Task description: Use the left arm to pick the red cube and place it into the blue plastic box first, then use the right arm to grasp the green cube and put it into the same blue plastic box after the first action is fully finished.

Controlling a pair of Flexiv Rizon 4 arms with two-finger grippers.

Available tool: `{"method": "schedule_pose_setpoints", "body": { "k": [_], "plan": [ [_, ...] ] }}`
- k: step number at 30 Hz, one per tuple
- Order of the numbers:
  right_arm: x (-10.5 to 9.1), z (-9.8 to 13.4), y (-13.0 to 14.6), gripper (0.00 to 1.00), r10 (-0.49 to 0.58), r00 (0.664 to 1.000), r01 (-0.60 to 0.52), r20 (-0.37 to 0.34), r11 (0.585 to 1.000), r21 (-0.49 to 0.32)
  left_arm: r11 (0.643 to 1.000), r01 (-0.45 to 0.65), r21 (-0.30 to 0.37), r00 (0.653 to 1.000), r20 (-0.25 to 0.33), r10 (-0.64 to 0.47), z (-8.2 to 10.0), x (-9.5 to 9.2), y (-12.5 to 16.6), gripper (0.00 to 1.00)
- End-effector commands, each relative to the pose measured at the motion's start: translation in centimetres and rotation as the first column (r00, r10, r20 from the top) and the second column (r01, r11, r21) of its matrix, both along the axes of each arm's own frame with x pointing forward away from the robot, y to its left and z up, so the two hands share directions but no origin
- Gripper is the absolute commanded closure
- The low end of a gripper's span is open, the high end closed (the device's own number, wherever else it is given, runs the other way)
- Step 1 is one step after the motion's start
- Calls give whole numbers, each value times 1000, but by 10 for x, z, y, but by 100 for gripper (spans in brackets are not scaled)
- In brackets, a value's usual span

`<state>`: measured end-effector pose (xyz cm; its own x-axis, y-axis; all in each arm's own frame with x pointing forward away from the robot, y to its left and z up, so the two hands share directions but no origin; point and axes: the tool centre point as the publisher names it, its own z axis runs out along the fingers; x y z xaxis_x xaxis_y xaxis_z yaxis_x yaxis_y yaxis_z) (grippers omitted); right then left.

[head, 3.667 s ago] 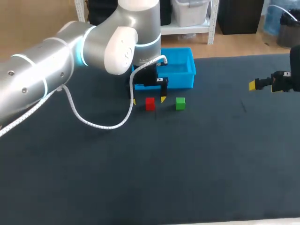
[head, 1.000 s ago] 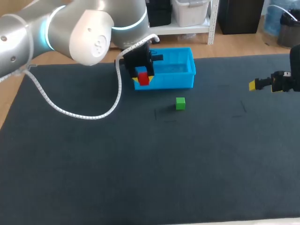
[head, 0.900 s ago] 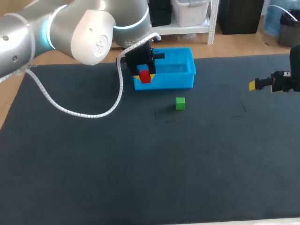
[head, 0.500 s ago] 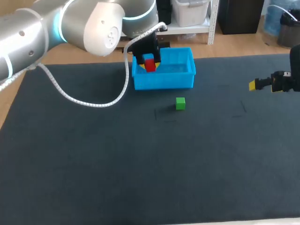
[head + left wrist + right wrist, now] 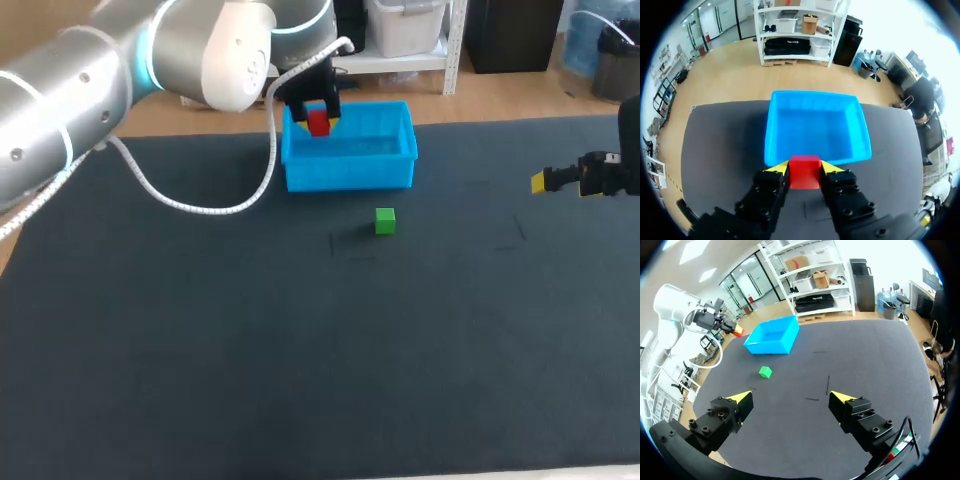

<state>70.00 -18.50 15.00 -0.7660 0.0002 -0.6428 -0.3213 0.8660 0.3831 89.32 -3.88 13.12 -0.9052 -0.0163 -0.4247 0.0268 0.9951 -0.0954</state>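
Left jaws pinch the red cube [image 5: 805,171] over the rim of the blue plastic box [image 5: 815,125], its hollow just ahead. Right jaws hang spread near the desk's [image 5: 300,350] right edge, well apart from the green cube [image 5: 385,221].

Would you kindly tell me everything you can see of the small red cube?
The small red cube looks plain, matte and sharp-edged, with one flat face showing. It is held off the dark table, clamped on two opposite sides by the yellow-tipped left gripper, with the open blue plastic box just ahead. Nothing else touches it.
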Motion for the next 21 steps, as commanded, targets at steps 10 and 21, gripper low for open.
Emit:
{"method": "schedule_pose_setpoints", "body": {
  "k": [10,21],
  "plan": [
    [0,0,0,0,0,1000,0,0,1000,0,1000,-13,22,1000,22,13,-29,24,5,100],
    [0,0,0,0,0,1000,0,0,1000,0,999,-27,26,999,43,26,-53,30,4,100]
  ]
}}
